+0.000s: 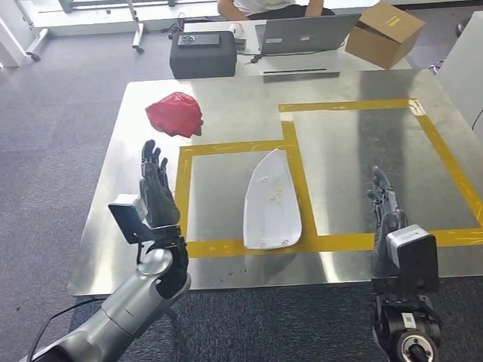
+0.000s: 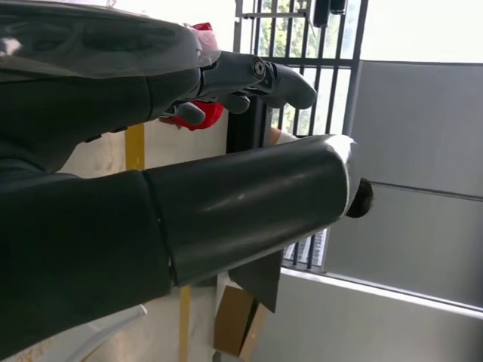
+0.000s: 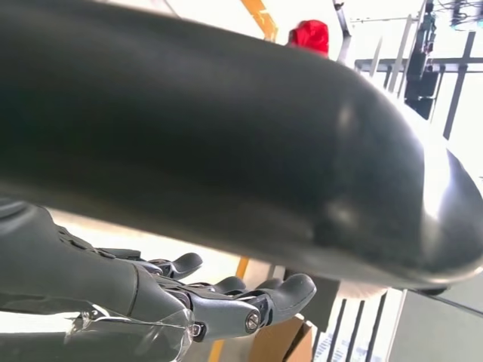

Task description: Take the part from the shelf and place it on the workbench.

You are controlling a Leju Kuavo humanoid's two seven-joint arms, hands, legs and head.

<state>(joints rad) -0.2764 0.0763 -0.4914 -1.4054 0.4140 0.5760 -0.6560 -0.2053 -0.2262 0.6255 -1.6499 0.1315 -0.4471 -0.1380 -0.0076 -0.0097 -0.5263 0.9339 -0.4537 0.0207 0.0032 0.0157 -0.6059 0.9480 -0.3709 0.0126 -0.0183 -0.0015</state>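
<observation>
A white curved part [image 1: 272,202] lies on the steel workbench [image 1: 364,158], across the yellow tape frame near its front edge. My left hand [image 1: 155,192] is raised to the part's left, over the bench's front left area, fingers straight and apart, holding nothing. My right hand [image 1: 386,210] is up at the front right, well clear of the part, fingers extended and empty. In the left wrist view the left hand [image 2: 170,151] shows a straight thumb and fingers. The right wrist view has the right hand [image 3: 228,188] with fingers stretched out.
A red cloth [image 1: 173,115] lies at the bench's back left. Behind the bench stand a black case [image 1: 203,54], a laptop [image 1: 305,34] with a person seated at it, and a cardboard box [image 1: 384,32]. Grey carpet surrounds the bench.
</observation>
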